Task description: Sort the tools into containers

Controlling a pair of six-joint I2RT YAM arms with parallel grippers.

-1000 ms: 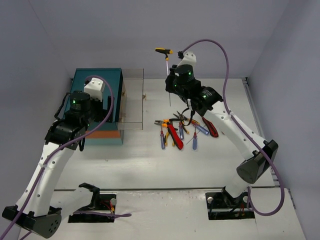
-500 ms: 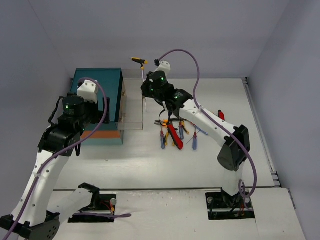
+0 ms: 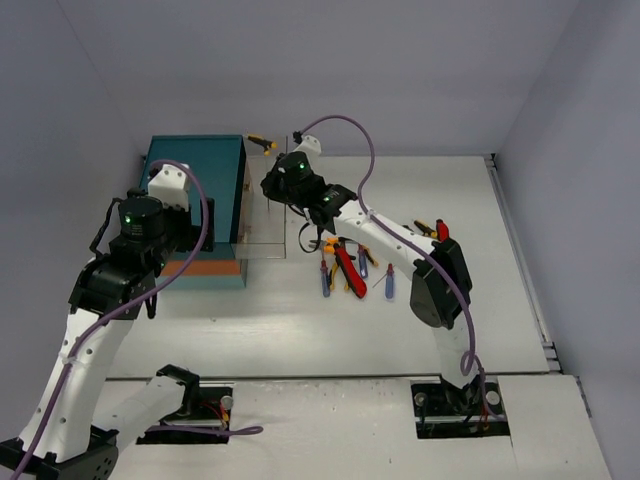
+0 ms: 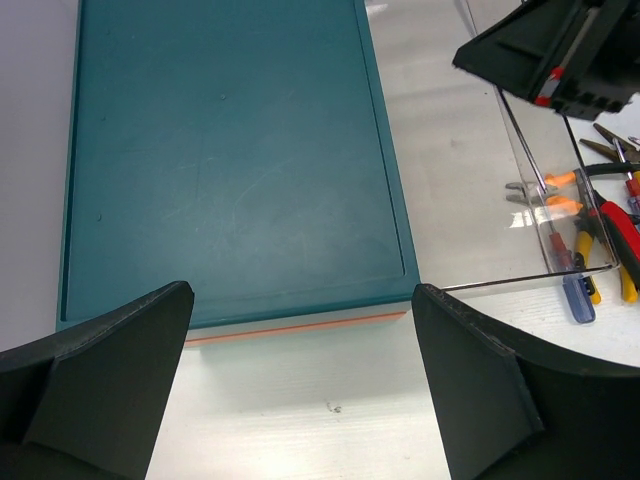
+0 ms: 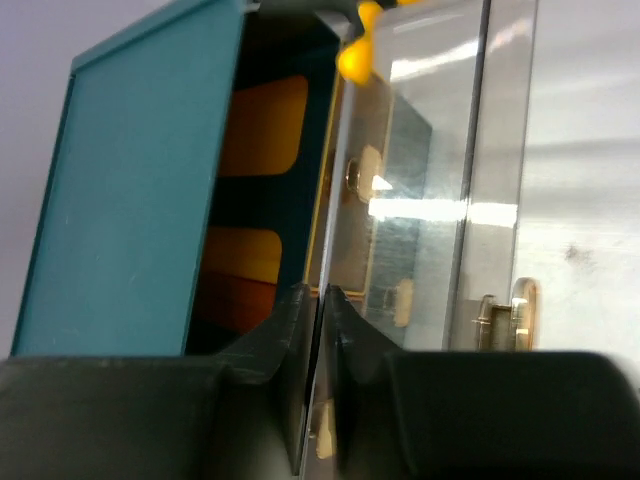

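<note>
The teal chest [image 3: 195,195] with an orange band stands at the back left, and a clear drawer [image 3: 265,215] with a brass knob is pulled out to its right. My right gripper [image 3: 285,185] is shut on the thin metal shaft of a yellow-and-black T-handle tool [image 3: 262,143] and holds it over the drawer's far end. In the right wrist view the shaft [image 5: 322,260] runs between the shut fingers and the yellow handle [image 5: 358,55] is at the top. Several tools [image 3: 350,265] lie in a pile right of the drawer. My left gripper [image 4: 300,400] is open and empty, above the front part of the chest [image 4: 230,160].
A red-handled cutter [image 3: 440,232] lies apart at the right. The right arm's elbow hangs to the right of the pile. In the left wrist view the clear drawer [image 4: 540,255] and part of the tool pile [image 4: 600,235] show at the right. Walls close in the back and both sides.
My right gripper has carried the T-handle tool left, from above the tool pile to over the open clear drawer. My left arm has shifted slightly left and toward me.
</note>
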